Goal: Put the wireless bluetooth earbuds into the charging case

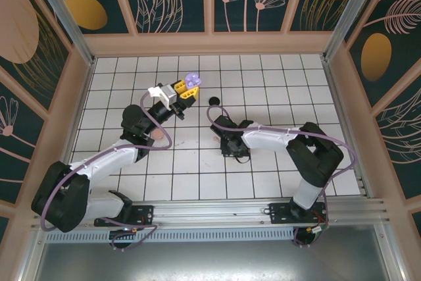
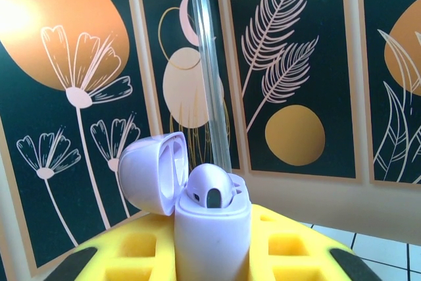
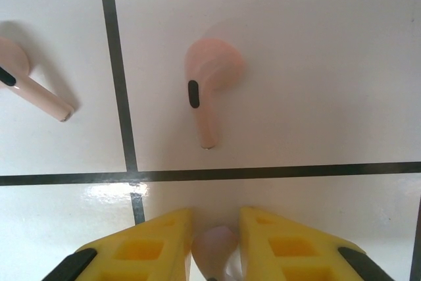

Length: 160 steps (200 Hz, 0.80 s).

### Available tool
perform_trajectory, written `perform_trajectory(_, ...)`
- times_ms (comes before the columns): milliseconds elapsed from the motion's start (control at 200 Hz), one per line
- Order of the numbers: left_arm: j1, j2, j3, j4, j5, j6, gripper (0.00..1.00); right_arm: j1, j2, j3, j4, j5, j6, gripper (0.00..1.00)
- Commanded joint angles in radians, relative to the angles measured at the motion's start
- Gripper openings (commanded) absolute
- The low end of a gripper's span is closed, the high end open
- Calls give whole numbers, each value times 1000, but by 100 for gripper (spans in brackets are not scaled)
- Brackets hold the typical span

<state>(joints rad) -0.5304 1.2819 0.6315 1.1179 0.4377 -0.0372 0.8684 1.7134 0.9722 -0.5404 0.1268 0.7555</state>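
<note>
Charging case (image 2: 212,235), open, in left fingers (image 2: 141,248), right fingers closing on pink earbud (image 3: 214,247)

Colours here are fun: lilac case (image 2: 212,235) and lilac earbud (image 2: 209,185), three pale pink earbuds (image 3: 209,90) (image 3: 29,87) on white tiles (image 3: 316,44) with dark grout (image 3: 117,64), yellow fingers (image 3: 145,248) with black pads (image 3: 69,264), walls (image 2: 329,64) dark teal with orange circles and pink leaf and flower outlines.

Top external looks down from above and behind on the whole tiled table (image 1: 263,176), left wrist peers level and close past the lilac case (image 2: 212,228) at the patterned wall (image 2: 296,64), right wrist hangs low, straight down on tiles the overhead shares.
</note>
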Motion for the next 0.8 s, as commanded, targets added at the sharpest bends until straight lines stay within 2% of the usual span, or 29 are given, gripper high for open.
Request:
perform_trajectory(0, -9, 0, 32, 13, 7, -17, 0, 12, -8, -40, -71, -40, -18, 24)
perform_trajectory(395, -12, 9, 42, 8, 7, -20, 0, 12, -39, -38, -68, -29, -13, 17)
perform_trajectory(796, -13, 12, 51, -13, 4, -6, 0, -3, -192, -8, -54, -18, 24, 16)
